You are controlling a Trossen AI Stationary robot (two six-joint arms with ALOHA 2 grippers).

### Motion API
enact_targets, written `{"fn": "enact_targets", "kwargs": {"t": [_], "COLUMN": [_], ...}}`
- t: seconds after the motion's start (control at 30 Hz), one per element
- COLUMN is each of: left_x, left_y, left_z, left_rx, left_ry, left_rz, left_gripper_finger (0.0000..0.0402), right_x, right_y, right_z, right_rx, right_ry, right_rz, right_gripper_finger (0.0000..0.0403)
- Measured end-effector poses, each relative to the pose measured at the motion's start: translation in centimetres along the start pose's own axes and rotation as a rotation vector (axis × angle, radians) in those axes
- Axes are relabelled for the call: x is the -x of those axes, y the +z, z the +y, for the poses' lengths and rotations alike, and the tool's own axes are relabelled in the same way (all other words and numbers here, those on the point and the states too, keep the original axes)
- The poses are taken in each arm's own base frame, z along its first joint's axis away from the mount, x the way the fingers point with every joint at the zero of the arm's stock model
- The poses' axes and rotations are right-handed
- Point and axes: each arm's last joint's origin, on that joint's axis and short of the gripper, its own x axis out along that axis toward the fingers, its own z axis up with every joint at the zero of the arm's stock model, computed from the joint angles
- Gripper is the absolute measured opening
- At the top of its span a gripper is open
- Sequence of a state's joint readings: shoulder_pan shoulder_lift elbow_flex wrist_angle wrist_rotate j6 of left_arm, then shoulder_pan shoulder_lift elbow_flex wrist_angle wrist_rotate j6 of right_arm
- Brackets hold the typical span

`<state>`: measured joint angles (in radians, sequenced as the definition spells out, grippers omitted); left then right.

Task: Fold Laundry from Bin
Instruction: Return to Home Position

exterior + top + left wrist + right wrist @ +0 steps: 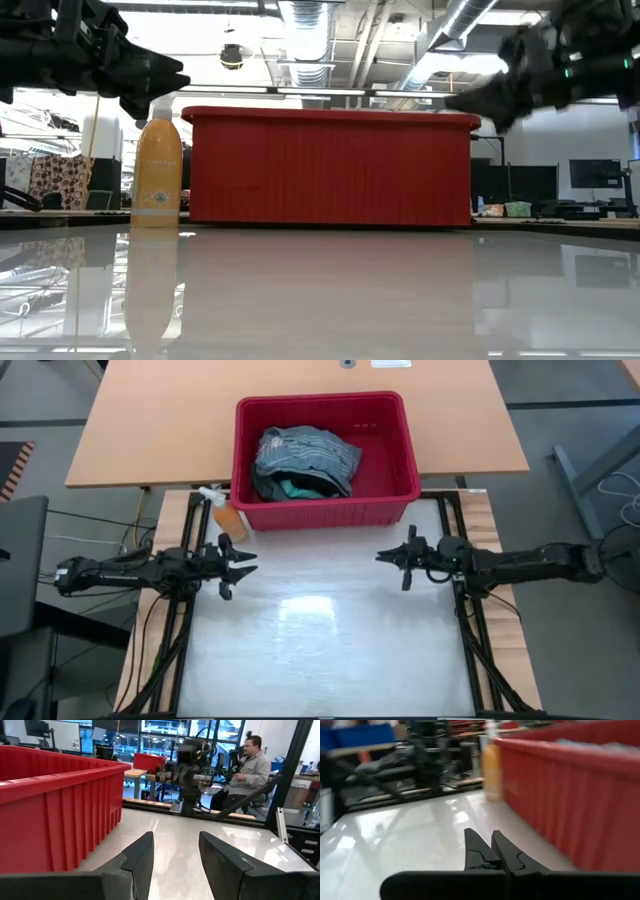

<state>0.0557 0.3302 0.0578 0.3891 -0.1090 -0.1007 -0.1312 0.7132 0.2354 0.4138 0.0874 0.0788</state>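
Left gripper [247, 563] jaws gape, right gripper [386, 557] jaws meet; laundry [305, 458] lies in bin [330, 513] beyond.

Glossy white table [320, 660]: red bin [330, 513] at far edge, orange bottle [230, 520] beside its corner

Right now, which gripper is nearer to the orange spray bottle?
Left. The left gripper hangs close to the orange spray bottle, a little toward the near edge of the table. The right gripper is far off, across the table.

Turquoise garment [296, 488] mostly under blue-grey garment [310, 453]
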Motion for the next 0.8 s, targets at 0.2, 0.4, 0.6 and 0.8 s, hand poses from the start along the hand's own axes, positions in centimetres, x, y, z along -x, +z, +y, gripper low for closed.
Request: {"fn": "enact_targets", "kwargs": {"t": [0.2,0.4,0.6,0.8], "left_x": [0.5,0.6,0.8,1.6], "left_y": [-0.1,-0.3,-0.7,-0.9], "left_z": [0.3,0.5,0.6,0.8], "left_rx": [-0.004,0.002,0.041,0.065], "left_ry": [0.024,0.034,0.033,0.086], "left_rz": [0.019,0.039,0.08,0.1], "left_gripper_finger": [0.0146,0.0146,0.0146,0.0146], "right_x": [1.8,2.9,3.6,4.4], "right_y": [-3.8,-4.8,-4.9,-5.3], "right_z": [-1.6,-1.7,-1.4,-1.0], "right_rx": [-0.145,-0.173,-0.165,-0.149], "right_ry": [-0.035,-0.032,-0.007,-0.018], "right_rz": [-0.004,-0.025,-0.004,0.024], "right_gripper_finger": [0.0,0.0,0.0,0.0]}}
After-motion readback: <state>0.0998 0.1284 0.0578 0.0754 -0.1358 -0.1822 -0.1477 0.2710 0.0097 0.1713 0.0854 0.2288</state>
